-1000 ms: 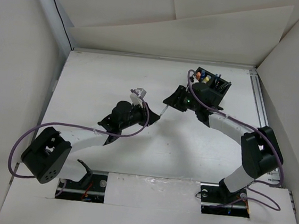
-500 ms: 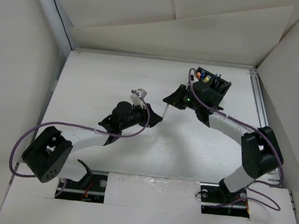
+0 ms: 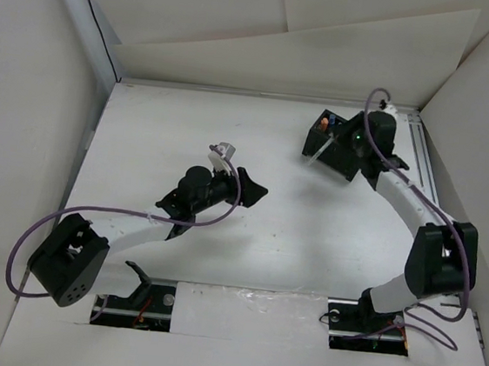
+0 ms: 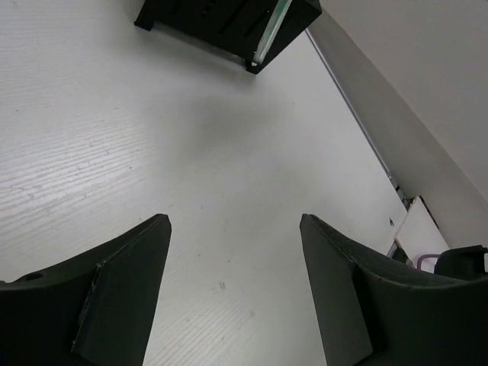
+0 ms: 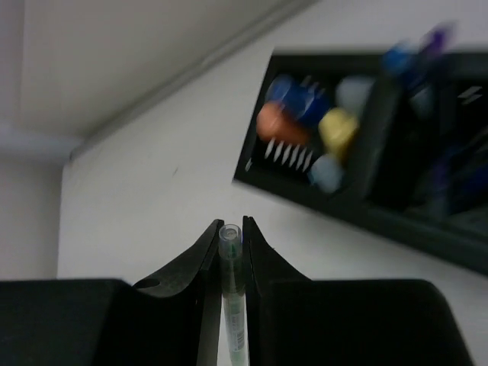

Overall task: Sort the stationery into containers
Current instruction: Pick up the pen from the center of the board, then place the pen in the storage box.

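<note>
At the far right of the desk [image 3: 162, 131], the right fingers [image 5: 194, 263] are closed almost together and pinch a slim grey-green pen [image 5: 232, 305] between their 2 tips. The pen runs straight along the gap, and its clear end pokes out just past the fingertips. From the right wrist camera, that end sits over bare desk, short of the black box [image 5: 343, 213], which lies ahead and to the right. From above, the pen slants beside the box's near-left corner. I cannot tell whether it touches the rim.

Inside the box, 1 compartment holds stubby highlighters standing on end: an orange one [image 5: 276, 123], a blue-capped one [image 5: 297, 95], a yellow one [image 5: 338, 128] and a pale one [image 5: 328, 174]. The next compartment holds dark and blue pens [image 5: 427, 152], too blurred to count.

Near the middle of the desk, well apart from the box, the left fingers [image 4: 122, 297] are spread wide. They hold nothing and touch nothing, and only white desk shows between the 2 pads. They point toward the far right corner.
</note>
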Action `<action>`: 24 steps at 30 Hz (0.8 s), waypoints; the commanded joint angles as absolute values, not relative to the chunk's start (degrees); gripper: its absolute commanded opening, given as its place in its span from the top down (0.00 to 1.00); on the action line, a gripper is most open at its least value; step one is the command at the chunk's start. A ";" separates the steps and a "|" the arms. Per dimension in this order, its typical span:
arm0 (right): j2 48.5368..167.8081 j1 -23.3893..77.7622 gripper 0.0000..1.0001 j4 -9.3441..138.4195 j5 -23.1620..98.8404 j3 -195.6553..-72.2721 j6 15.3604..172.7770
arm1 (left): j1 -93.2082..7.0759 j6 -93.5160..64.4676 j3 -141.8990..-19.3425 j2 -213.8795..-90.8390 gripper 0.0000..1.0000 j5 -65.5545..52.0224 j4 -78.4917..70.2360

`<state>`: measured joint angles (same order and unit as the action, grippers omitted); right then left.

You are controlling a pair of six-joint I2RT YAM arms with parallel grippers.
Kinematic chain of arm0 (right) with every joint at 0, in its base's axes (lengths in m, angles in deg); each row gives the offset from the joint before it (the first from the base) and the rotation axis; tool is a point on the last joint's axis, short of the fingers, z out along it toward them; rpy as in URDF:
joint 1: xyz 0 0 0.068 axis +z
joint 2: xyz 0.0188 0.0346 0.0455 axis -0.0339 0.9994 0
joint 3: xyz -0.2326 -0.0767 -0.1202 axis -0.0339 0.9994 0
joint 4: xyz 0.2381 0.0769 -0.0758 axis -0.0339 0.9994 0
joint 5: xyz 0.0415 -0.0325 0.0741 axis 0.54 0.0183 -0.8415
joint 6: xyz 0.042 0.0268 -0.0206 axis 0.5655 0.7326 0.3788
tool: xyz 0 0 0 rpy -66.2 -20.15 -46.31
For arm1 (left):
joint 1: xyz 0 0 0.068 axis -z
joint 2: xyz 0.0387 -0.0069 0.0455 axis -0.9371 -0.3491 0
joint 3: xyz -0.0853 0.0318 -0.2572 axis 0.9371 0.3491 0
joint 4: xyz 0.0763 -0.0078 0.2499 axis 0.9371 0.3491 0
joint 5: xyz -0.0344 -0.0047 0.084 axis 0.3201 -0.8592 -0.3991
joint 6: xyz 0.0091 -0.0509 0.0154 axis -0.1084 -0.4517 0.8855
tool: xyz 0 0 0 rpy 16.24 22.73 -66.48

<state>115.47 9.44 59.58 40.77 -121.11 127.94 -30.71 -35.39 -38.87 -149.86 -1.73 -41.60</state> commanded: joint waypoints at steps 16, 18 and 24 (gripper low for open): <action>124.82 2.63 1.00 60.51 90.83 -139.63 118.19 | -30.89 -35.73 -37.98 -148.06 0.30 1.41 -43.07; 125.88 3.25 1.00 60.51 92.06 -140.16 117.49 | -30.89 -35.73 -37.98 -147.36 0.29 0.88 -43.07; 127.64 6.14 1.00 60.51 93.73 -139.02 116.96 | -30.89 -36.26 -36.23 -144.19 0.26 -2.71 -43.07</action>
<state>128.10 4.21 61.99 90.47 -137.57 118.19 -30.74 -36.09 -37.29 -147.23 -0.79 -41.18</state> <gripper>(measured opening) 0.178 0.736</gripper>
